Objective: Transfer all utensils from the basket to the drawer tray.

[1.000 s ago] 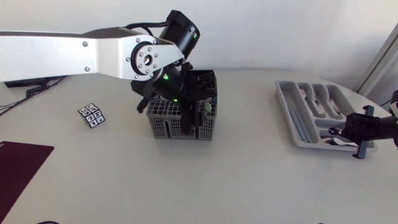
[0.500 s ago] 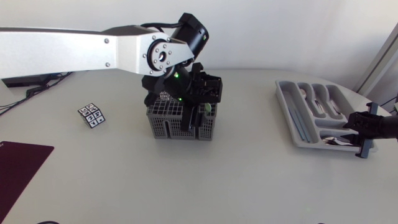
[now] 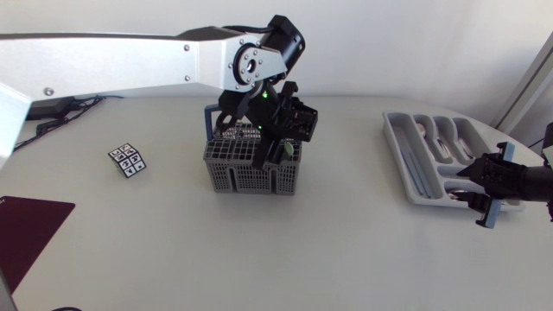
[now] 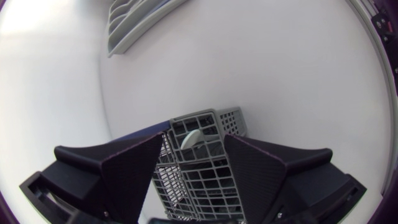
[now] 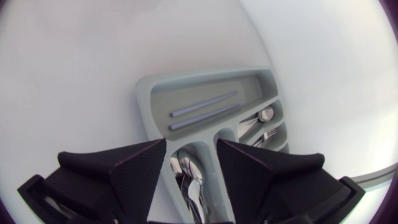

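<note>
Centre frame in the head view, the left gripper (image 3: 275, 142) hangs over the grey wire basket (image 3: 246, 173). Its fingers are spread wide over the basket's compartments, and a pale rounded utensil end (image 4: 191, 138), possibly a spoon handle, shows between them. At the right edge, the right gripper (image 3: 478, 188) sits low over the near end of the grey drawer tray (image 3: 396, 138), fingers wide apart and holding nothing, with spoons (image 5: 191, 177) in the slot beneath and two long thin pieces (image 5: 202, 109) in the compartment ahead. A black-and-white patterned cube lies left of the basket, and a dark mat (image 3: 26, 233) fills the lower left corner.
</note>
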Motion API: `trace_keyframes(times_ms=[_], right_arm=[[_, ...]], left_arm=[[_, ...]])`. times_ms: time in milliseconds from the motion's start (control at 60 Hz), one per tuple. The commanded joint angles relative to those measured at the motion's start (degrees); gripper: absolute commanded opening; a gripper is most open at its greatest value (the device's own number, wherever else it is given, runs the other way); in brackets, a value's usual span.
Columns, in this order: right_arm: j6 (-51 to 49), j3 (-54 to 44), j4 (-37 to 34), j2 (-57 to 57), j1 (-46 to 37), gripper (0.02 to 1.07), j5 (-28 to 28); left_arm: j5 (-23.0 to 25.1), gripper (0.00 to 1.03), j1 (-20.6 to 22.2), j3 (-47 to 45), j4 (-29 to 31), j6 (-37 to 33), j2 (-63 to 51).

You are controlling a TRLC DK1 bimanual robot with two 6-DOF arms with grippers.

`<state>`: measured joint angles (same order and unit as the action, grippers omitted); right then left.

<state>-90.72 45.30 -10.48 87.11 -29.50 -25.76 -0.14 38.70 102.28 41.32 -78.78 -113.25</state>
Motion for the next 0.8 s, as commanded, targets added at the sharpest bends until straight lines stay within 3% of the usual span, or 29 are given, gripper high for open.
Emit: trace_keyframes(times_ms=[0,117,633,783], right_arm=[[2.9,-3.6,-0.4,-4.3,1.9,0.65,-1.0],[4.7,-7.7,-0.4,-9.9,4.3,0.68,-1.9],[11.0,-16.6,-2.4,-25.2,11.8,0.72,-3.3],[11.7,-17.6,-2.4,-26.0,13.0,0.72,-3.2]], left_arm=[[-0.3,0.6,-0.5,2.6,1.1,-3.6,-2.6],[-0.8,0.59,-0.6,4.4,1.6,-4.5,-4.5],[-2.8,0.07,-0.9,8.0,4.5,-7.6,-8.0],[-2.8,0.03,-0.9,8.1,4.6,-7.3,-7.7]])
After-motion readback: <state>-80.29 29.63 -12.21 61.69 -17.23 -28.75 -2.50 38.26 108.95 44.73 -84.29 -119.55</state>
